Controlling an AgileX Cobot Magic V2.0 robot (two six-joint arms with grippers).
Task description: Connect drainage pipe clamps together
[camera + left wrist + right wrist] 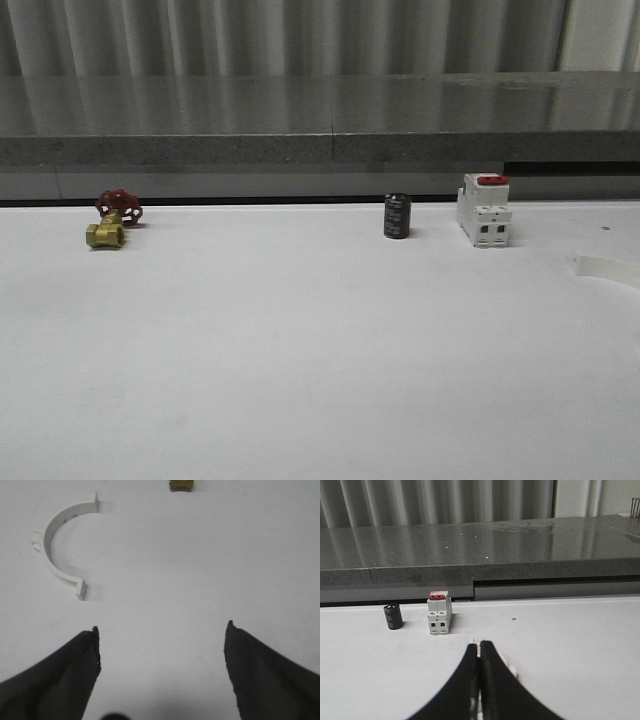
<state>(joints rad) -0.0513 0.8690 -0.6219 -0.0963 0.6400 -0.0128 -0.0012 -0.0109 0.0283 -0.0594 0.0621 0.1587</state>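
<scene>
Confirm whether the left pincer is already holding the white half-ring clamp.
No. In the left wrist view the left pincer is open, and the clamp half lies on the table ahead of it, untouched.

I can't read any text, brand, number or sign from my cameras. The black cylinder (397, 216) on the worktop (300, 350) has pale markings on its side, but they are too blurred to read in the front view and in the right wrist view. The white breaker (484, 210) has a red top with no legible print. The brass valve (112, 221) shows no lettering I can make out.
</scene>
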